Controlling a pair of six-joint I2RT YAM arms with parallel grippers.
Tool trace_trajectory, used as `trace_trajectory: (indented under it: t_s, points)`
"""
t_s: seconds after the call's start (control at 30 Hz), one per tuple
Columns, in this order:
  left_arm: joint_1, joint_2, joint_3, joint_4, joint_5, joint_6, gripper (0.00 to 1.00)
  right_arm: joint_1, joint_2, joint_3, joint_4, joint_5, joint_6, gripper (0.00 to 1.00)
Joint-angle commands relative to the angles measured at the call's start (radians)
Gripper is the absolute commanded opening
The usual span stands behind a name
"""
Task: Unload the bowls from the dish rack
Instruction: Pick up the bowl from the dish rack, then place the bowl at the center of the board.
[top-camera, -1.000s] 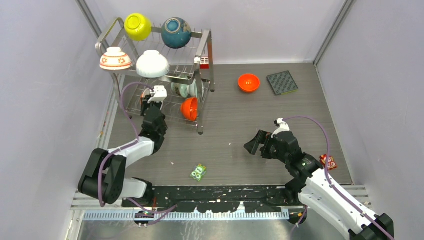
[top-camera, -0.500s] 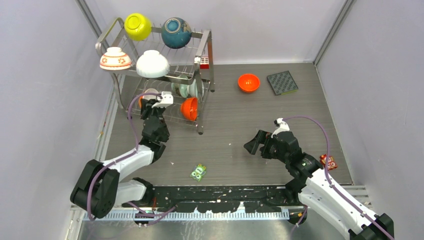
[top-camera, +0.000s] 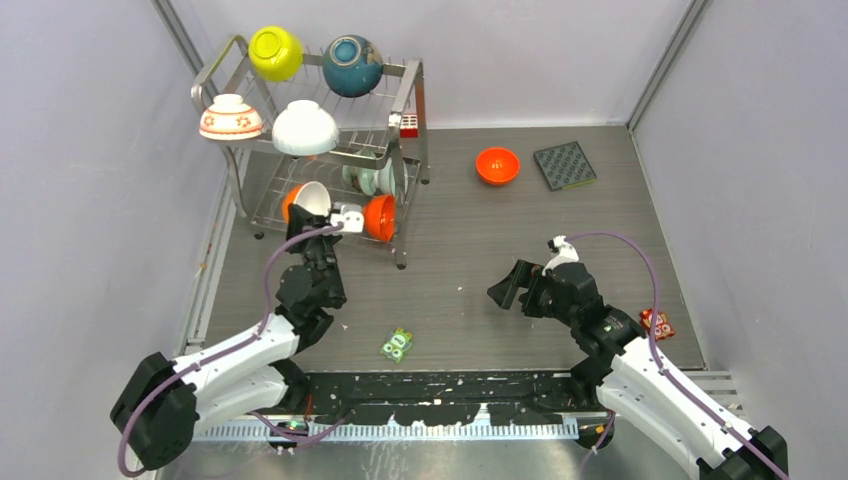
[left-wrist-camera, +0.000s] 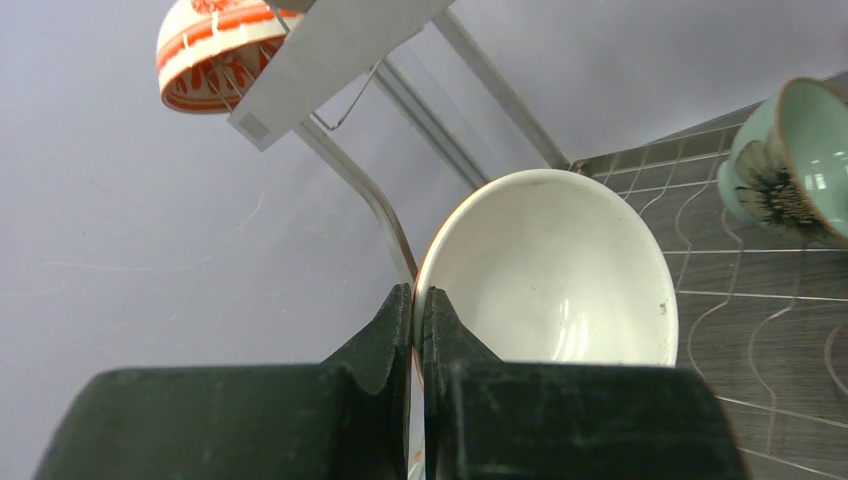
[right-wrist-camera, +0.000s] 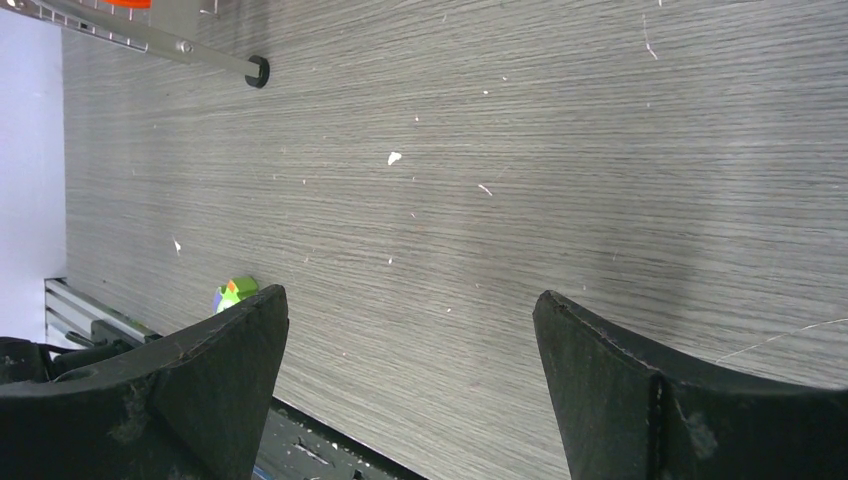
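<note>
The steel wire dish rack (top-camera: 410, 95) stands at the back left. Its top tier carries a yellow-green bowl (top-camera: 275, 52), a teal bowl (top-camera: 352, 65), a red-flowered white bowl (top-camera: 230, 117) and a plain white bowl (top-camera: 304, 128). A pale green bowl (top-camera: 370, 180) and an orange bowl (top-camera: 379, 217) sit in the lower tier. At that tier's front, my left gripper (top-camera: 304, 216) is shut on the rim of a bowl that is orange outside and white inside (left-wrist-camera: 550, 270), held tilted. Another orange bowl (top-camera: 497, 165) rests on the table. My right gripper (top-camera: 505, 290) hangs open over bare table.
A dark square mat (top-camera: 565, 165) lies at the back right beside the orange bowl on the table. A small green toy (top-camera: 397, 344) lies near the front edge and a red packet (top-camera: 657, 322) by the right arm. Walls close in on the left, back and right.
My left arm has drawn back toward me and to the right, bringing the white-lined bowl out to the front of the lower tier. The right arm has not moved.
</note>
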Motion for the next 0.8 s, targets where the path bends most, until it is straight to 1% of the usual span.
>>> trace_trajectory:
  t_s: [0.0, 0.07, 0.17, 0.2, 0.3, 0.37, 0.5, 0.57, 0.63, 0.67, 0.7, 0.77]
  points:
    - [-0.109, -0.077, 0.018, -0.030, -0.047, 0.077, 0.00, -0.001, 0.006, -0.003, 0.048, -0.004, -0.007, 0.96]
    - [-0.166, -0.111, 0.021, -0.086, -0.074, 0.070, 0.00, -0.001, 0.008, -0.001, 0.045, 0.001, -0.008, 0.96]
    - [-0.249, -0.182, 0.055, -0.315, -0.117, -0.015, 0.00, 0.000, 0.009, 0.003, 0.039, 0.006, -0.008, 0.96]
    - [-0.276, -0.215, 0.077, -0.428, -0.128, -0.074, 0.00, -0.001, 0.010, 0.004, 0.036, 0.006, -0.008, 0.96]
    - [-0.334, -0.306, 0.171, -0.843, -0.141, -0.390, 0.00, -0.001, 0.015, 0.007, 0.031, 0.005, -0.008, 0.96]
    - [-0.363, -0.340, 0.231, -1.082, -0.142, -0.556, 0.00, -0.001, 0.022, 0.012, 0.029, 0.003, -0.008, 0.96]
    - [-0.445, -0.343, 0.340, -1.443, -0.151, -0.805, 0.00, -0.001, 0.045, 0.020, 0.030, 0.002, -0.008, 0.96]
    - [-0.475, -0.321, 0.411, -1.614, -0.118, -0.930, 0.00, 0.000, 0.057, 0.027, 0.031, 0.000, -0.011, 0.96]
    - [-0.481, -0.282, 0.485, -1.767, -0.045, -1.052, 0.00, -0.001, 0.067, 0.034, 0.039, -0.013, -0.019, 0.96]
    - [-0.487, -0.266, 0.512, -1.798, 0.009, -1.053, 0.00, 0.000, 0.073, 0.039, 0.043, -0.023, -0.022, 0.96]
    - [-0.498, -0.260, 0.526, -1.797, 0.066, -1.040, 0.00, -0.001, 0.077, 0.044, 0.048, -0.036, -0.023, 0.96]
    - [-0.509, -0.234, 0.565, -1.804, 0.169, -1.062, 0.00, -0.001, 0.083, 0.054, 0.059, -0.059, -0.022, 0.96]
